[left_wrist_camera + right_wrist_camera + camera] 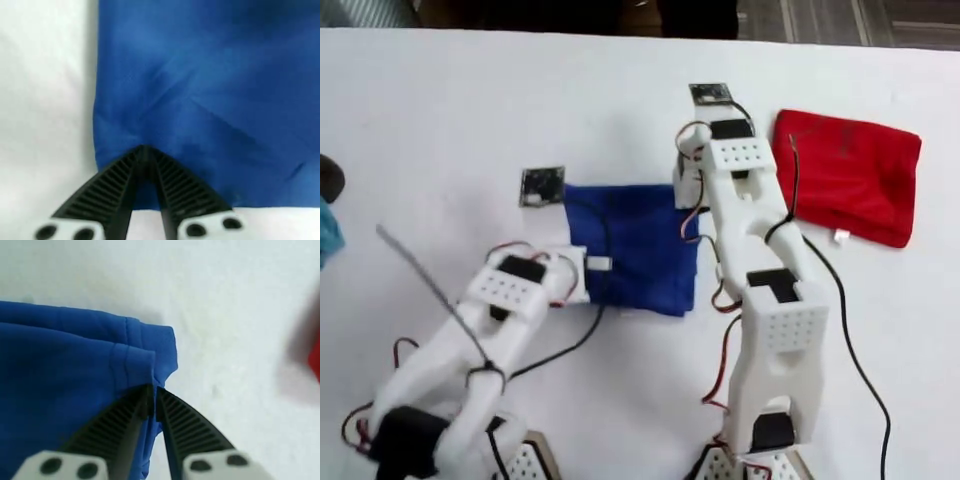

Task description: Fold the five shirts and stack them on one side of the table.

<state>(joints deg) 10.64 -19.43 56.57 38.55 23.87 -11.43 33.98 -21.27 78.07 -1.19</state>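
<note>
You have bare surface (470, 110) beyond the blue shirt's (640, 250) far edge. On its right, the right arm (760, 230) and the red shirt (850, 180) block passage; the left arm (490, 310) crowds its left edge.

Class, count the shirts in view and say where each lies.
2. The blue shirt lies mid-table; the red shirt lies folded to its right. A teal scrap at the left edge may be another.

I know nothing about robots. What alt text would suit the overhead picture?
Seen from above, two white robot arms each pinch a blue shirt lying on a white table, the left claw at one side edge and the right claw at the opposite one. A folded red shirt lies apart, beyond the right arm.
</note>
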